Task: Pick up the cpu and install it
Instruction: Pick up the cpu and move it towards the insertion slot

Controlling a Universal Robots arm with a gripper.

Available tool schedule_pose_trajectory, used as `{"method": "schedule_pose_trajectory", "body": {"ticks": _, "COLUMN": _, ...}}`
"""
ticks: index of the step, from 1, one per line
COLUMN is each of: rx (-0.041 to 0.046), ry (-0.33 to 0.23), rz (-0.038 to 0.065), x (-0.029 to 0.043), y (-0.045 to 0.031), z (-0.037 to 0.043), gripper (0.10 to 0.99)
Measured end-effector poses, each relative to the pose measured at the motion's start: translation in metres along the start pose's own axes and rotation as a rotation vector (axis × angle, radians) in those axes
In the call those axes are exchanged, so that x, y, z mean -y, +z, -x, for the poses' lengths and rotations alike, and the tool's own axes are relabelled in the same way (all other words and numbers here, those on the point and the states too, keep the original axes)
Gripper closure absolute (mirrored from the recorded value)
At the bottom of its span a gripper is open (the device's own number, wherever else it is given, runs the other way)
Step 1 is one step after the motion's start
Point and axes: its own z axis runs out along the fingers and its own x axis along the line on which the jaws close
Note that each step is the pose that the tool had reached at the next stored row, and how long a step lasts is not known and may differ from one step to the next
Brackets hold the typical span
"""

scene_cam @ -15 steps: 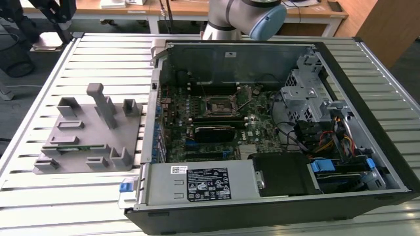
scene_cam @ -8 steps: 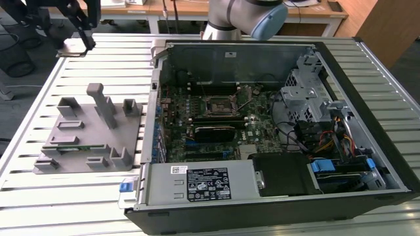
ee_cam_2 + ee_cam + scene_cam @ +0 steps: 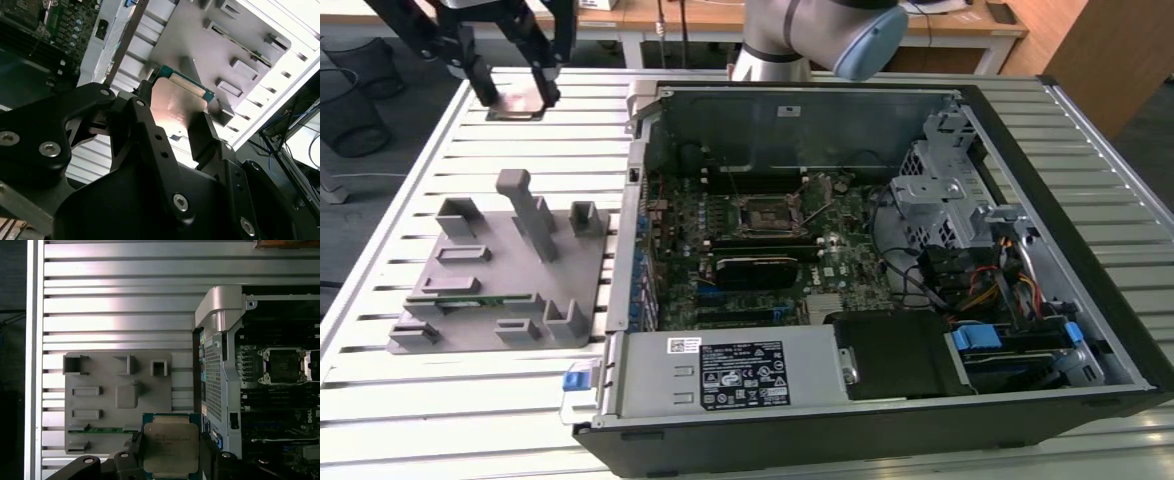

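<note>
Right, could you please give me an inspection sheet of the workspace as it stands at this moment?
Surface: slatted metal table, carrying an open computer case and a grey fixture.
Job's things: cpu gripped on two opposite edges, metal top up; motherboard socket looks unoccupied.
Clutter: green memory stick lying in the fixture.
Grippers: gripper shut on the cpu, over the table's far corner at the exterior view's left.
Cables: coloured wire bundle inside the case, at the exterior view's right.
Surroundings: black mesh bins on the floor beside the table.
</note>
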Motion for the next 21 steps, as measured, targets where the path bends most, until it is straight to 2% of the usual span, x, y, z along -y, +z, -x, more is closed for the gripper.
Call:
{"method": "schedule_pose_trajectory", "body": {"ticks": 6, "rx": -0.0001, "ry": 0.000, "rz": 0.000, "x": -0.0008, "y": 0.0009, "z": 0.0265, "gripper": 0.549}}
{"method": "schedule_pose_trajectory", "body": {"ticks": 8, "rx": -0.0001, "ry": 0.000, "rz": 0.000, "x": -0.0009, "y": 0.0010, "z": 0.0305, "gripper": 0.549}}
{"method": "schedule_pose_trajectory", "body": {"ticks": 12, "rx": 0.0000, "ry": 0.000, "rz": 0.000, "x": -0.0010, "y": 0.0012, "z": 0.0336, "gripper": 0.549}}
{"method": "schedule_pose_trajectory", "body": {"ticks": 14, "rx": -0.0002, "ry": 0.000, "rz": 0.000, "x": -0.0011, "y": 0.0015, "z": 0.0396, "gripper": 0.549}}
{"method": "schedule_pose_trajectory", "body": {"ticks": 21, "rx": -0.0017, "ry": 0.000, "rz": 0.000, "x": -0.0022, "y": 0.0031, "z": 0.0700, "gripper": 0.549}}
